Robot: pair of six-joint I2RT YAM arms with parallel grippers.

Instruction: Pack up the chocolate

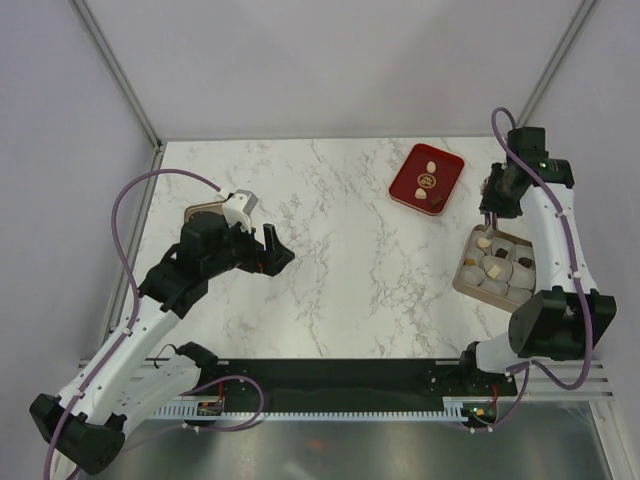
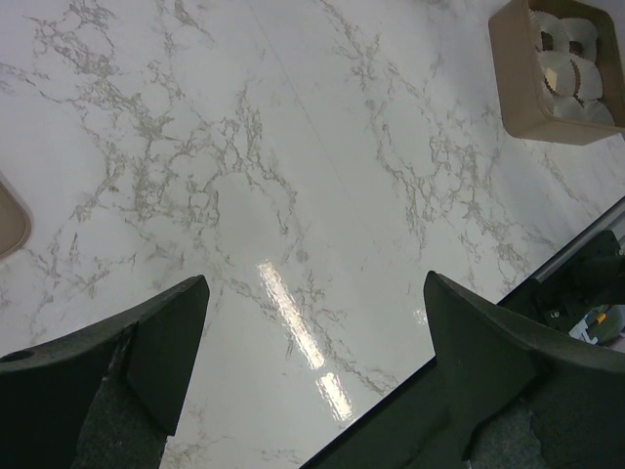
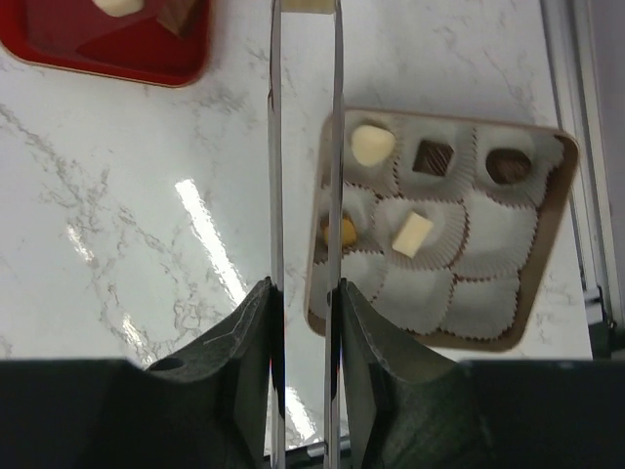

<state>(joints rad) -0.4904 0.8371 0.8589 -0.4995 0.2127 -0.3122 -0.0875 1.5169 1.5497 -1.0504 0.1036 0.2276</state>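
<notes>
Right wrist view: a cream piece (image 3: 307, 4) looks pinched between the tips of the narrow right fingers (image 3: 276, 147), barely inside the frame. More chocolate (image 3: 372, 144) sits in the box (image 3: 562, 156) just right of the blades: two cream, two dark, one amber half-hidden behind a blade. I'd call this the carry-to-box step. Next, swing right over an empty paper cup (image 3: 488, 298) and release. Others lie in the red tray (image 3: 59, 39), up-left of the tips. Left fingers (image 2: 166, 342) gape wide over the counter (image 2: 293, 147).

White marble tabletop (image 1: 340, 250); red tray (image 1: 447, 170) with gold emblem at far right; tan box (image 1: 462, 268) lined with white paper cups just nearer; tan flat piece (image 1: 200, 211) at left, partly hidden.
</notes>
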